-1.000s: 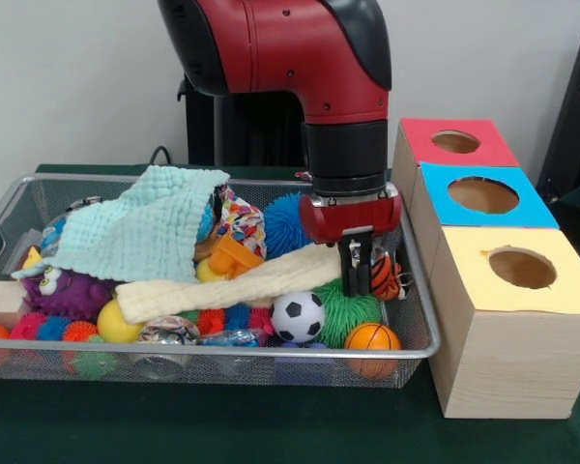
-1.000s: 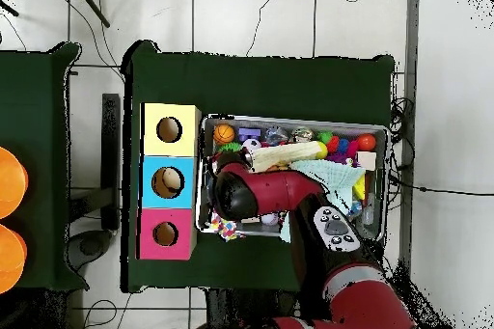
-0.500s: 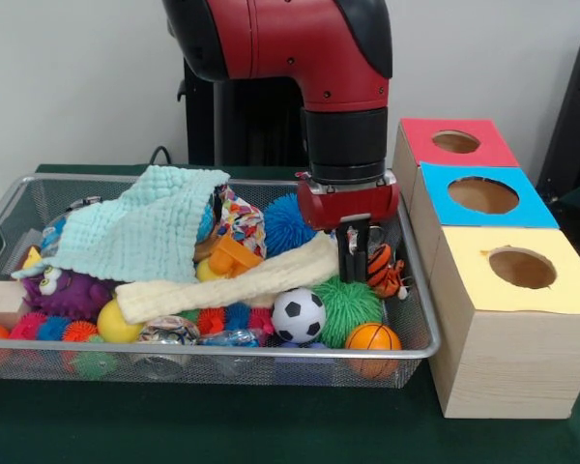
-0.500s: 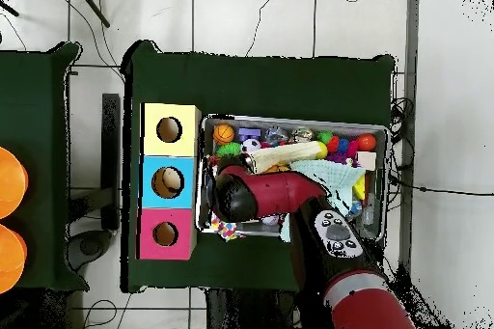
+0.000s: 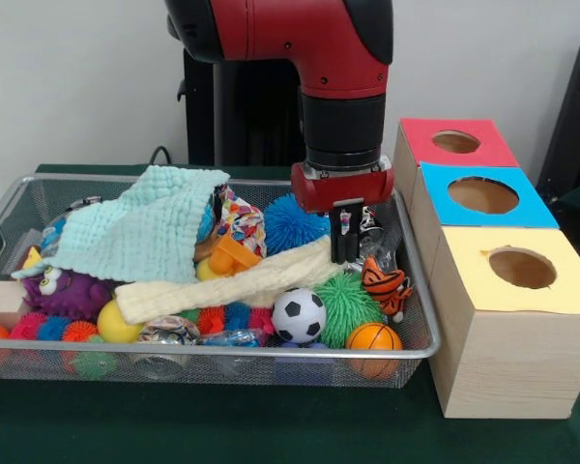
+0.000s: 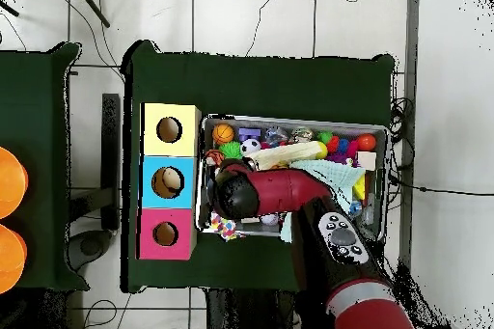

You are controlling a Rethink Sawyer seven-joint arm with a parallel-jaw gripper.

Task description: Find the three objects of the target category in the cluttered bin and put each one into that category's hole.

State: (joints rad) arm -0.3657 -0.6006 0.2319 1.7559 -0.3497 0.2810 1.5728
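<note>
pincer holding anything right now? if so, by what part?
Nothing held. The pincer is shut and empty above the bin, with the tiger toy lying loose below and beside it.

The red arm (image 5: 309, 58) is running out of the front view at the top edge, so its upper part is not showing. In the overhead view the arm (image 6: 280, 190) is covering the near half of the wire bin (image 6: 381, 132), hiding the gripper and whatever is lying under it. From the front, the gripper (image 5: 345, 253) is showing dark fingers close together, but whether they are pinching anything is too hard to tell. A mint cloth (image 5: 140, 232) is draping over toys beneath it. A purple plush (image 5: 63, 290) is lying half buried. The blue box's hole (image 6: 170, 182) is holding something pale, too small to identify.
</note>
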